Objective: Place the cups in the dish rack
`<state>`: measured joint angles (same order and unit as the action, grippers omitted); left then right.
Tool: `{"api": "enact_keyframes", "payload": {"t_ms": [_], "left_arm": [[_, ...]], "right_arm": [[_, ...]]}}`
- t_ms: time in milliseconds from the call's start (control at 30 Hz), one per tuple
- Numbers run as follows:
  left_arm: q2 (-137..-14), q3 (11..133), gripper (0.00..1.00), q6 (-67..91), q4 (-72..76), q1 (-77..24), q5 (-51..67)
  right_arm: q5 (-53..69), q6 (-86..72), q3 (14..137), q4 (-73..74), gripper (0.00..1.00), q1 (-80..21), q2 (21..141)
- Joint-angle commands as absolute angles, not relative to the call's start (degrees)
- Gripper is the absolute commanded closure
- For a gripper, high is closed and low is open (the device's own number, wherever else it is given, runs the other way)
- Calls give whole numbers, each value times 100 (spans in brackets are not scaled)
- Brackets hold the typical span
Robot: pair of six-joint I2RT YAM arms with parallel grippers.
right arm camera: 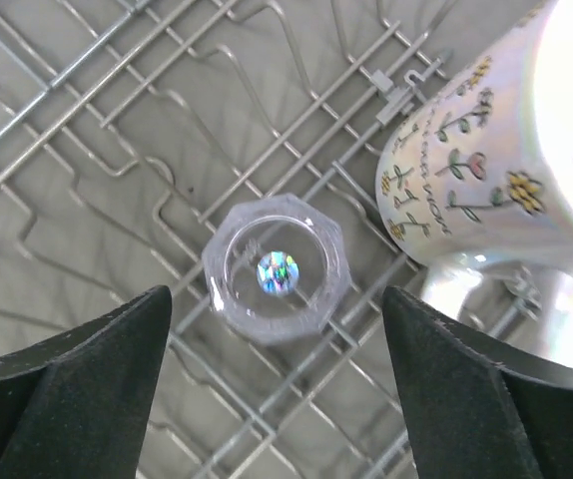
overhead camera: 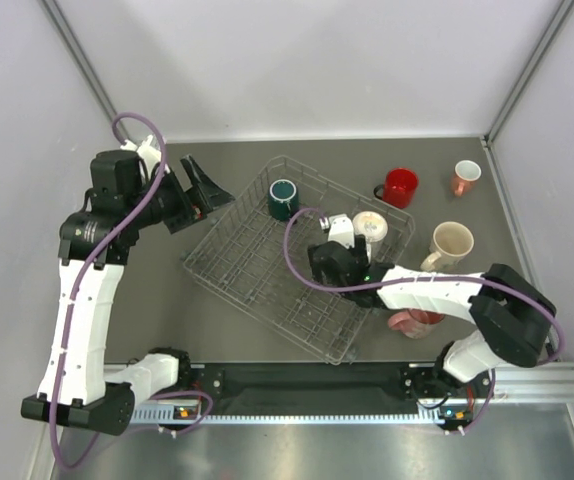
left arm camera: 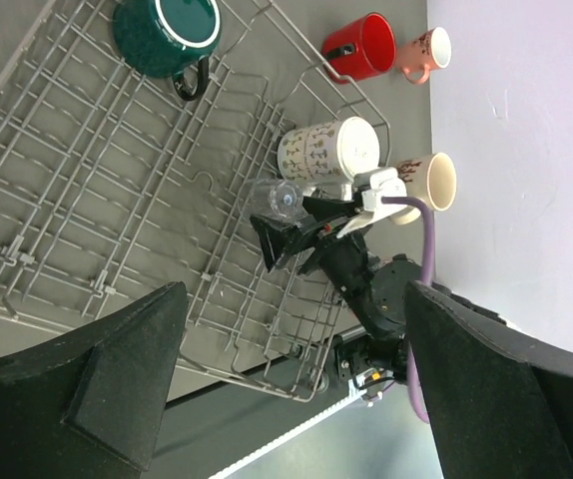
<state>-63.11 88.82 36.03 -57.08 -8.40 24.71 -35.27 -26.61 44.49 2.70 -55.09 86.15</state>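
Note:
The dish rack [overhead camera: 237,262] lies in the middle of the table. A dark teal mug [overhead camera: 283,198] stands in its far corner. A cream flowered mug [overhead camera: 369,225] stands at the right rim. My right gripper [overhead camera: 329,252] is open over the rack. In the right wrist view, a clear glass cup [right arm camera: 275,269] stands on the wires between and below the spread fingers [right arm camera: 87,379], apart from them and next to the flowered mug [right arm camera: 476,170]. My left gripper [overhead camera: 202,185] is open and empty, left of the rack. In its view the glass [left arm camera: 275,198] sits under the right gripper [left arm camera: 285,238].
On the table right of the rack stand a red mug [overhead camera: 399,187], a small salmon mug [overhead camera: 464,177] and a cream mug [overhead camera: 451,244]. A translucent pink mug [overhead camera: 414,322] lies partly under my right arm. Grey walls close in the table on three sides.

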Motion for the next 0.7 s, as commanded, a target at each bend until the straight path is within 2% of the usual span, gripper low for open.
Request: {"api": "enact_keyframes", "payload": {"t_ms": [0,233,467,667], "left_arm": [[-6205,8877,7,3586,-5581,-853,2602],[-6258,8868,6,3560,-5555,-853,2654],[-6337,8824,5,3542,-5599,-853,2716],[-6442,8912,5,3454,-5818,-853,2646]], "right_arm": [[-3551,-2593,5008,536,13,-5739,8009],[-3841,-2101,6080,1719,16,-5626,7471],[-3270,-2434,7486,3303,22,-4038,7647],[-3067,-2426,8207,3542,25,-2605,7822]]}}
